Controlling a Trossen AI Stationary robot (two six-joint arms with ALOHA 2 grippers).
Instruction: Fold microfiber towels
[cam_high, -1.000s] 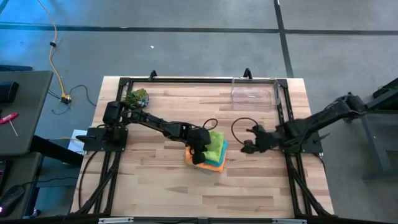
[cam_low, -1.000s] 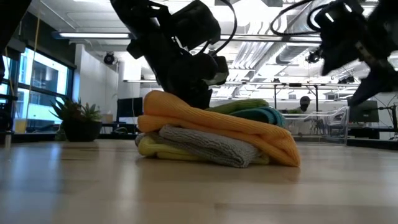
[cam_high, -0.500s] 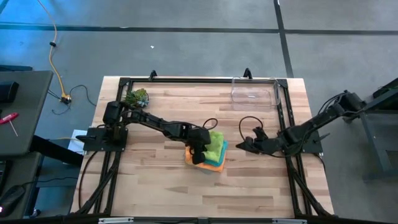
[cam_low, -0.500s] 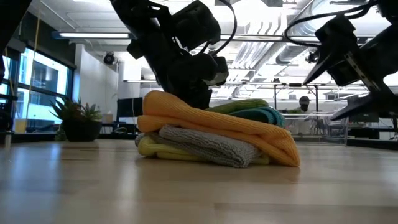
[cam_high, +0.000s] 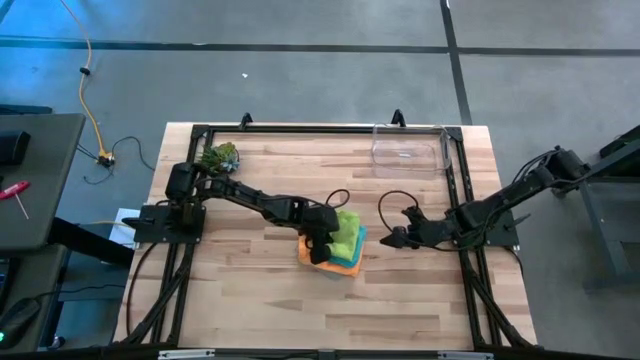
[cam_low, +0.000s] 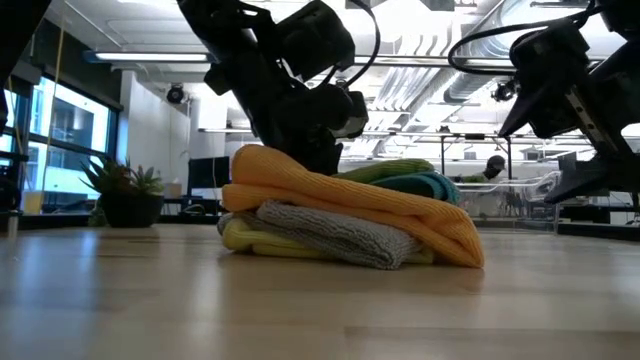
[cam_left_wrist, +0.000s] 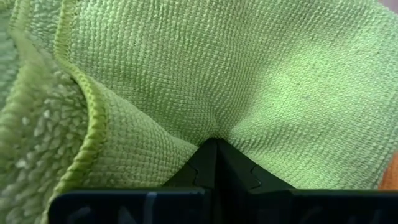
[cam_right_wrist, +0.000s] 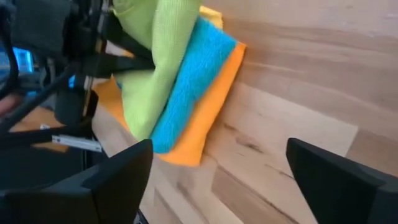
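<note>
On lime towel (cam_left_wrist: 261, 87), left tool (cam_left_wrist: 214, 163) closed.

The towel stack (cam_high: 340, 248) lies mid-table, left tool (cam_high: 322, 246) on it, right tool (cam_high: 393, 240) apart to its right.

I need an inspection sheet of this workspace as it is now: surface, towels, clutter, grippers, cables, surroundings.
Surface: wooden table, dark frame at its edges.
Job's things: towel stack mid-table, lime green towel on top, then teal towel and orange towel; grey towel and yellow towel underneath.
Clutter: clear bin, green plant.
Grippers: left gripper shut on lime green towel; right gripper open, beside stack.
Cables: yellow cable on floor.
Surroundings: side table.
</note>
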